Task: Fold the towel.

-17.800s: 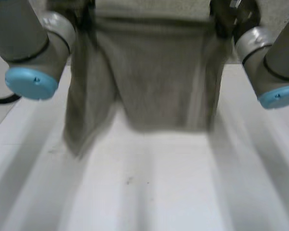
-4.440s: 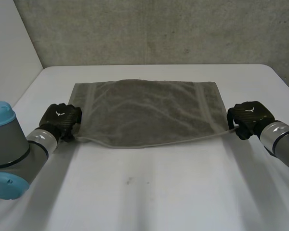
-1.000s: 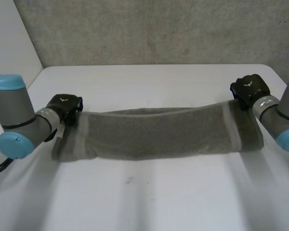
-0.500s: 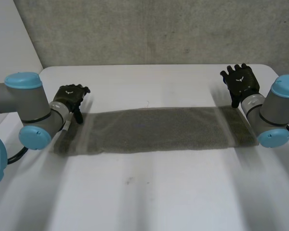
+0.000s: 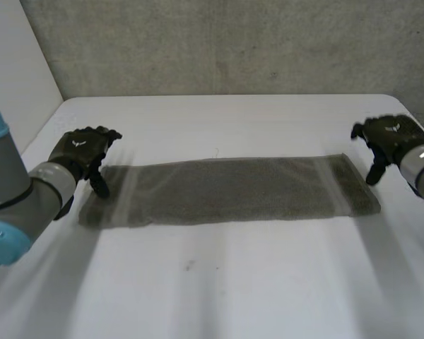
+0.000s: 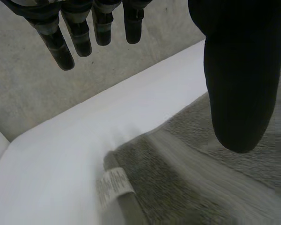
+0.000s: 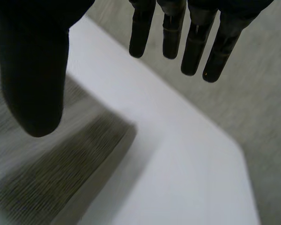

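At the ends of the towel point(image 5: 230, 191), left hand point(image 5: 81, 150) and right hand point(image 5: 390, 135), fingers point(image 6: 78, 33) straight, wide, empty.

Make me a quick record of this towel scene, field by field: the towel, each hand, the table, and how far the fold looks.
towel: grey, lying flat as a long narrow strip
left hand: open, at the towel's left end, holding nothing
right hand: open, by the towel's right end, holding nothing
label: white tag at the towel corner near the left hand
table: white
fold: looks folded lengthwise; neither hand grips it
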Controlling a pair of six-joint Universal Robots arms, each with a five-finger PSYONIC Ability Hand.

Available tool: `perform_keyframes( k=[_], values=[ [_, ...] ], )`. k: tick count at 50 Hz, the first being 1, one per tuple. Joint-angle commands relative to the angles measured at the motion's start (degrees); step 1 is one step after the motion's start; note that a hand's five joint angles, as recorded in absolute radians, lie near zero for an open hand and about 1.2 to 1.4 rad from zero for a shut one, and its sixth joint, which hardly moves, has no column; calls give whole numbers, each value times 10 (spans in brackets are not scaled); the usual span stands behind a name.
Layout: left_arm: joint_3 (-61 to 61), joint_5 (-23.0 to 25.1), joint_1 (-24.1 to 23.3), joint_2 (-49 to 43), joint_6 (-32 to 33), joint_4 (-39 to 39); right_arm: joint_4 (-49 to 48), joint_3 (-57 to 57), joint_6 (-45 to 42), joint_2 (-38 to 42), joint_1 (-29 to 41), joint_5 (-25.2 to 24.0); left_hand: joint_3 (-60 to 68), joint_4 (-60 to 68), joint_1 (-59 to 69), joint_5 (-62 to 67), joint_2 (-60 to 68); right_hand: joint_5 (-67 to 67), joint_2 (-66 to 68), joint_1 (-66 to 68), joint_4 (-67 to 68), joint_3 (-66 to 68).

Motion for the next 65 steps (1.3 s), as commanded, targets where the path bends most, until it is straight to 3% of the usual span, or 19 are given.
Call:
perform_keyframes(
  k=[1,9,31,34,38,55,65],
  values=[
    [-81,0,-4,31,-56,50,22,67,-6,-1,-49,-70,3,3,-1,-17,5,102,99,68,99,99],
    [-108,0,-5,37,-67,75,-46,115,-11,27,-60,-117,3,3,-1,-17,5,161,158,126,158,158],
    [-117,1,-5,36,-67,76,-88,103,-27,79,-65,-113,3,3,-1,-17,5,252,249,217,249,249],
    [-117,1,-5,36,-67,76,-90,99,-36,84,-66,-112,3,3,-1,-17,5,350,347,315,346,346],
    [-117,1,-5,36,-67,76,-90,95,-38,90,-71,-112,3,3,-1,-17,5,597,594,562,594,594],
    [-119,0,-4,37,-68,76,-97,82,-29,107,-93,-113,3,3,-1,-17,5,598,595,563,595,594],
    [-122,0,0,38,-68,76,-85,32,-43,99,-214,-109,3,3,-1,-17,5,598,595,563,595,594]
  ],
)
